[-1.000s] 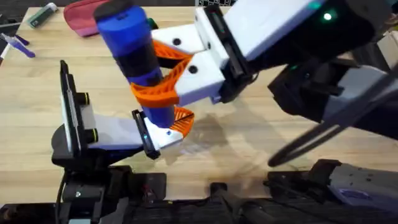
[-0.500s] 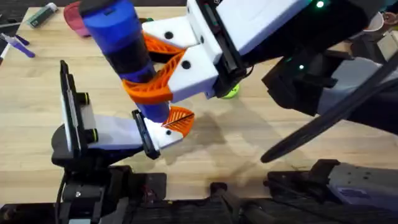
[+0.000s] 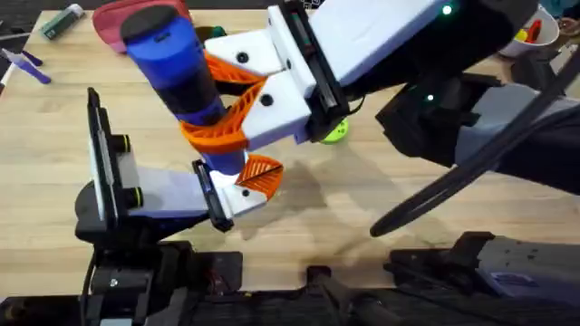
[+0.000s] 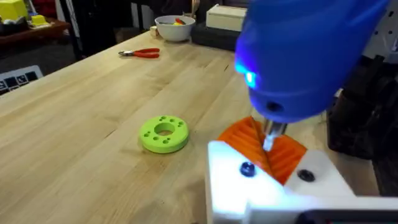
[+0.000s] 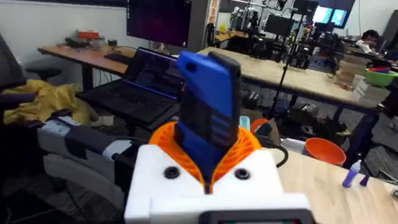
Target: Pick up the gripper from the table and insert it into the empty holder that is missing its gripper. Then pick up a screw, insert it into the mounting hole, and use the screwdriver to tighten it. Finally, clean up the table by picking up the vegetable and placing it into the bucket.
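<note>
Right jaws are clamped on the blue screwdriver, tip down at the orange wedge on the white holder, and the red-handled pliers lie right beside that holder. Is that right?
Not quite. The red-handled pliers lie far up the table near the white bowl, as the left wrist view shows. Beside the holder is the green ring. The rest holds: the right gripper clamps the screwdriver, tip at the orange wedge.

We see a bright blue screwdriver with a black band and a small blue light, clasped in the orange ribbed pads of the white right gripper, its tip over the orange gripper on a white holder with dark screw heads. On the pale, plank-grained wooden table lie a lime-green ring, red-handled pliers and a white bowl near its far edge. We also note a pink-red pouch by the far edge and an orange-brown bucket.
</note>
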Robot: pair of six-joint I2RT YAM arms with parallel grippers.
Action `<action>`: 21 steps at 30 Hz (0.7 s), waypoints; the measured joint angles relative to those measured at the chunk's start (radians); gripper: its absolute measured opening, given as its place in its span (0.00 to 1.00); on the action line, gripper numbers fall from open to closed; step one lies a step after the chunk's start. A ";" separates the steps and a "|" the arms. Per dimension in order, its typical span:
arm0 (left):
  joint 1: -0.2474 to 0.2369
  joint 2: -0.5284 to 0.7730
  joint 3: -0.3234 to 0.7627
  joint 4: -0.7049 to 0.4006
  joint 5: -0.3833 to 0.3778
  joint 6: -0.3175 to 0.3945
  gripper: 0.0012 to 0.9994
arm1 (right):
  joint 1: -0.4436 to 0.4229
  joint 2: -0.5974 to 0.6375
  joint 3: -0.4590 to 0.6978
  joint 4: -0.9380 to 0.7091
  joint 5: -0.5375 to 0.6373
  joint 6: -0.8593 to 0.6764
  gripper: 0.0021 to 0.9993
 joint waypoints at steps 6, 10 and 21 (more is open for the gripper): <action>0.000 0.000 0.000 0.000 0.000 0.000 0.02 | 0.000 0.000 0.000 -0.001 -0.003 -0.010 0.02; 0.000 0.000 0.000 0.000 0.000 0.000 0.02 | 0.000 0.000 0.000 -0.001 -0.007 -0.022 0.02; 0.000 0.000 0.000 0.000 0.000 -0.001 0.02 | 0.000 0.020 0.000 -0.004 -0.008 -0.026 0.02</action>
